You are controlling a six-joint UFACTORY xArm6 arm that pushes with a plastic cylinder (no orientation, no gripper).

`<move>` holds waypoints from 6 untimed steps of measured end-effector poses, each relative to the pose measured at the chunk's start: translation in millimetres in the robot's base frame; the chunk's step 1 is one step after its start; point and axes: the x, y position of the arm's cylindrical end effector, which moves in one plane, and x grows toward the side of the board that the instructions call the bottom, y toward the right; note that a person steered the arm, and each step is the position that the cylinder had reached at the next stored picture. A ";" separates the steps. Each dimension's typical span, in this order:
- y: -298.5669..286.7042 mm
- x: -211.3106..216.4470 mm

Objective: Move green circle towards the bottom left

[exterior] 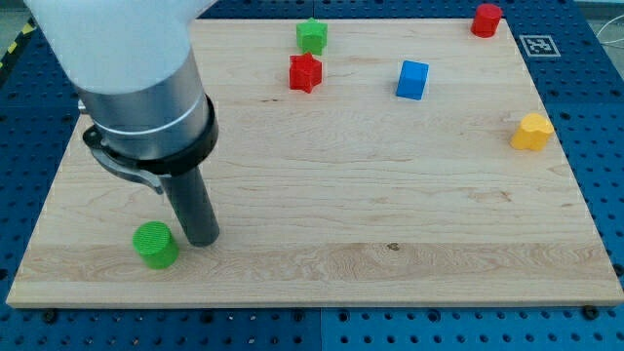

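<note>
The green circle [155, 244] is a short green cylinder near the bottom left corner of the wooden board [322, 195]. My tip [202, 239] rests on the board just to the right of the green circle, very close to it or touching its right side. The arm's grey and white body rises from the tip toward the view's top left and hides part of the board there.
A green star [312, 36] and a red star [305, 72] lie at the top middle. A blue cube [412, 80] is to their right. A red cylinder [486, 19] is at the top right. A yellow heart-shaped block [532, 132] is near the right edge.
</note>
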 end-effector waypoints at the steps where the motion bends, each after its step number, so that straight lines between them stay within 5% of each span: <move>1: -10.3 -0.2; 6: -59.2 23.5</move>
